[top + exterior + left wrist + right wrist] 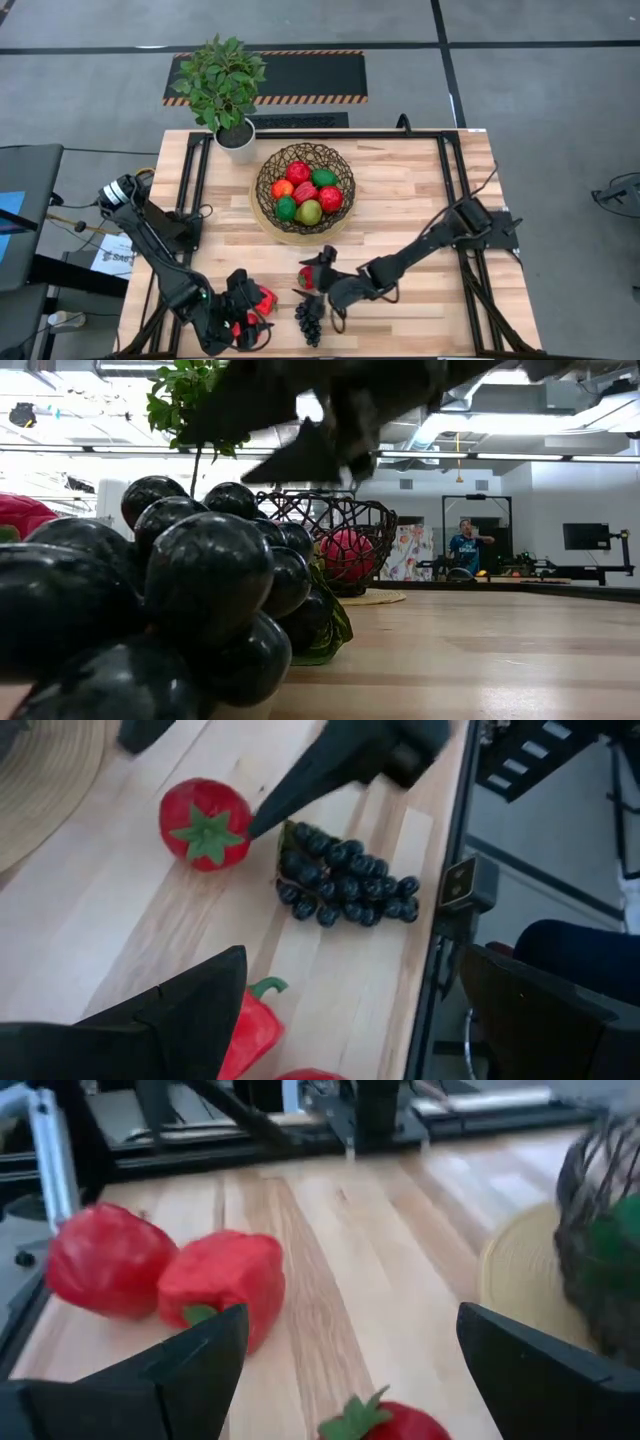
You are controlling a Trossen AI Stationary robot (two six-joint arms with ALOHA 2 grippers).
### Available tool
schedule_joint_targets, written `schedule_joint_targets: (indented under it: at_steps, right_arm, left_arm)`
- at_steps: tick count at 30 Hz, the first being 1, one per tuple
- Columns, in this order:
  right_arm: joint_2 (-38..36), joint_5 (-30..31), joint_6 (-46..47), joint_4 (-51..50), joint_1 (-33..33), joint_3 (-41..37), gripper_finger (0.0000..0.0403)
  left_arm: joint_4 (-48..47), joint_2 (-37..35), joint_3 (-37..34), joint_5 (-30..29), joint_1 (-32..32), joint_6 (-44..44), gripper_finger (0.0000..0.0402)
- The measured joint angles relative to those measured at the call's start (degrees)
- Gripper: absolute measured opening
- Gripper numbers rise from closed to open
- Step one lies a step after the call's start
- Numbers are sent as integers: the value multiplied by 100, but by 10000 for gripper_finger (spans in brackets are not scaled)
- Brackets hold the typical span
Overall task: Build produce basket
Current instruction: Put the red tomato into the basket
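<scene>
**Produce basket, partly filled; loose pieces at the lower edge of the table**

Item 1. Basket (304, 188): round bowl of dark open woven strands on a tan round base, at the centre of the high view, slightly above the middle of the table (420, 200). Contents: red, orange and green pieces plus one yellow-green piece, packed touching one another.

Item 2. Strawberry (307, 277): red with a green leafy cap, on the table just below the basket in the high view, beside the right gripper.

Item 3. Grape bunch (309, 317): dark purple, lying flat near the lower edge of the table, below the strawberry. It fills the left half of the low view.

Item 4. Red peppers (262, 300): two glossy red pieces, one with a green stem, lower left of centre, at the left gripper.

Item 5. Right gripper (332, 285): lower centre of the high view, at the strawberry; fingers spread, pinching nothing.

Item 6. Left gripper (245, 305): lower left, over the red peppers; fingers spread, nothing gripped.

Item 7. Potted plant (228, 90): green leaves in a white pot, at the table's upper left corner.

Writing: a white sheet (110, 258) left of the table bears print too small to read.
</scene>
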Motion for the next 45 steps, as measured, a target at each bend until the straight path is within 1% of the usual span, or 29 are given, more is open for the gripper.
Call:
schedule_joint_targets:
  at_steps: [2,5,10,19,22,28,32,36,45]
  right_arm:
    - [153,-114,200,-22,-72,22,374]
    - [432,-129,345,-26,-107,78,374]
    - [694,-141,524,-121,-149,79,374]
    - [769,-232,766,-713,-251,75,373]
    - [725,-234,794,-738,-249,81,360]
    - [655,-237,810,-773,-211,76,311]
    - [422,-258,810,-922,-210,81,304]
    - [-1,-256,801,-1233,-198,70,313]
    - [-1537,-229,-175,-1410,132,76,316]
  left_arm:
    - [-12,10,3,-27,-13,-3,347]
    - [-10,12,3,-127,-36,1,347]
    - [-17,12,3,-177,-36,1,347]
    - [-15,12,3,-222,-36,-1,347]
    - [-15,12,3,-279,-36,-3,347]
    - [-17,12,3,-300,-36,-10,347]
    - [-17,12,3,-303,-36,-9,347]
    - [-17,12,3,-327,-34,-8,347]
    - [3,10,3,-1045,-34,44,347]
